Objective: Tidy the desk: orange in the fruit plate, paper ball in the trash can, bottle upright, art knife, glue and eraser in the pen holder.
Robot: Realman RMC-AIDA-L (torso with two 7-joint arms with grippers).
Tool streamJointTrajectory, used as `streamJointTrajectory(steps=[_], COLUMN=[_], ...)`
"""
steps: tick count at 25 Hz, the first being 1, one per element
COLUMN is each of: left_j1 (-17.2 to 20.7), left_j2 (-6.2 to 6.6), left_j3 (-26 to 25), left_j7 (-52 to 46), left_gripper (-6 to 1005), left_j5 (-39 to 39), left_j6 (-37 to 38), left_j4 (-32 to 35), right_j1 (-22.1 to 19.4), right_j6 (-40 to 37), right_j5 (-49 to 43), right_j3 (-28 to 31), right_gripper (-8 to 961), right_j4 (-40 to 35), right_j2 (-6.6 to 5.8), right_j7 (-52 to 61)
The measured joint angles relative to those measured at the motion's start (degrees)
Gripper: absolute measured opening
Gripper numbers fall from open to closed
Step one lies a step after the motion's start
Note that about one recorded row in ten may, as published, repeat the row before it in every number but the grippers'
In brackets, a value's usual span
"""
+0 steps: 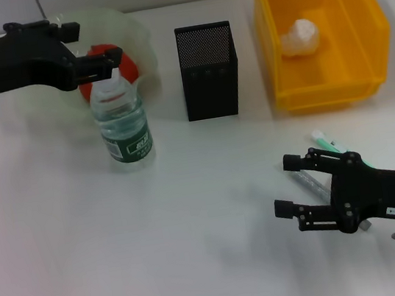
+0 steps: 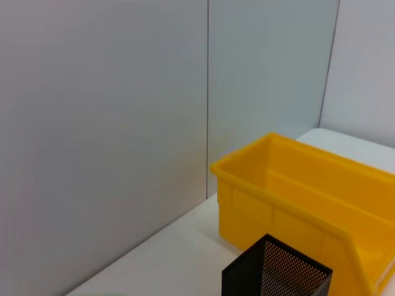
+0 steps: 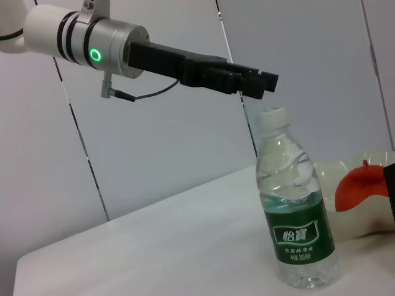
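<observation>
A white counter point(image 1: 89, 268) meets a grey panelled wall. The left gripper point(image 1: 99, 62), fingers spread, hovers just above the cap of the upright bottle point(image 1: 123, 125) near the counter's far-left corner. The right gripper point(image 1: 292, 184), fingers spread, hangs above the near-right area, beside a green-capped glue stick point(image 1: 321, 140).

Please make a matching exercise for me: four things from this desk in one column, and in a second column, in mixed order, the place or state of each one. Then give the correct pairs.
Things:
1. water bottle
2. paper ball
3. orange
4. pen holder

Places or states:
A. lying in the fruit plate, behind the bottle
B. inside the yellow trash can
C. standing upright, with the left gripper right above its cap
D. black mesh, between the plate and the trash can

Pairs: 1-C, 2-B, 3-A, 4-D
</observation>
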Motion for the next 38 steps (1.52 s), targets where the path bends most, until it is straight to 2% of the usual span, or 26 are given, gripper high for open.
streamJointTrajectory(steps=[5, 9, 12, 13, 16, 18, 20, 23, 24, 26, 28, 29, 30, 34, 38], left_j1=[0.4, 2.9, 4.6, 4.7, 3.7, 2.6, 1.0, 0.0, -0.4, -0.4, -0.4, -0.5, -0.5, -2.8, -4.5], left_j2=[0.02, 0.04, 0.18, 0.20, 0.21, 0.23, 0.25, 0.36, 0.77, 0.96, 1.08, 0.75, 0.75, 0.25, 0.23], left_j3=[-1.3, -2.9, -4.1, -4.8, -7.6, -9.4, -11.7, -13.5, -14.2, -14.0, -13.5, -13.3, -13.3, -13.3, -13.2], left_j7=[1.8, 11.2, 23.3, 26.2, 34.4, 38.5, 45.0, 50.8, 56.2, 58.0, 61.5, 63.2, 63.2, 63.2, 63.0], left_gripper=[622, 732, 810, 809, 805, 802, 802, 802, 801, 801, 801, 801, 801, 801, 800], left_j5=[-3.5, -17.1, -32.0, -35.3, -41.9, -43.4, -44.0, -43.8, -42.1, -40.5, -35.8, -30.5, -30.5, -19.6, -16.9], left_j6=[0.1, 1.1, 5.9, 7.9, 16.4, 21.1, 26.9, 31.3, 34.1, 34.9, 36.2, 36.6, 36.6, 33.3, 31.2], left_j4=[-0.1, -2.3, -8.0, -10.4, -19.5, -25.4, -34.8, -43.0, -48.5, -49.7, -51.1, -51.4, -51.4, -53.7, -56.5], right_j1=[0.0, -0.2, -0.6, -0.7, -0.9, -0.9, -1.0, -1.1, -1.3, -1.4, -1.5, -1.5, -1.5, -2.3, -3.1], right_j6=[0.0, -0.2, -0.7, -0.8, -1.2, -1.9, -2.7, -4.5, -5.5, -5.6, -5.9, -6.6, -6.6, -8.5, -9.8], right_j5=[0.0, 0.2, 0.4, 0.4, 0.4, 0.4, 0.4, 0.5, 0.5, 0.5, 0.5, 0.5, 0.5, 0.5, 0.5], right_j3=[0.0, 0.0, 0.4, 0.4, 0.4, 0.5, 0.6, 0.7, 0.8, 0.8, 0.8, 0.8, 0.8, 1.1, 2.1], right_gripper=[832, 832, 832, 832, 832, 832, 832, 832, 832, 831, 831, 831, 831, 831, 831], right_j4=[0.0, -0.1, -0.3, -0.3, -0.3, -0.3, -0.4, -0.5, -0.6, -0.7, -0.7, -0.7, -0.7, -2.9, -5.9], right_j2=[0.00, 0.00, -0.02, -0.05, -0.11, -0.15, -0.21, -0.26, -0.25, -0.23, -0.22, -0.25, -0.25, -0.33, -0.31], right_j7=[0.0, 0.0, 0.0, 0.0, 0.0, 0.0, 0.0, 0.0, -0.5, -0.9, -1.4, -1.4, -1.4, -1.0, 1.5])
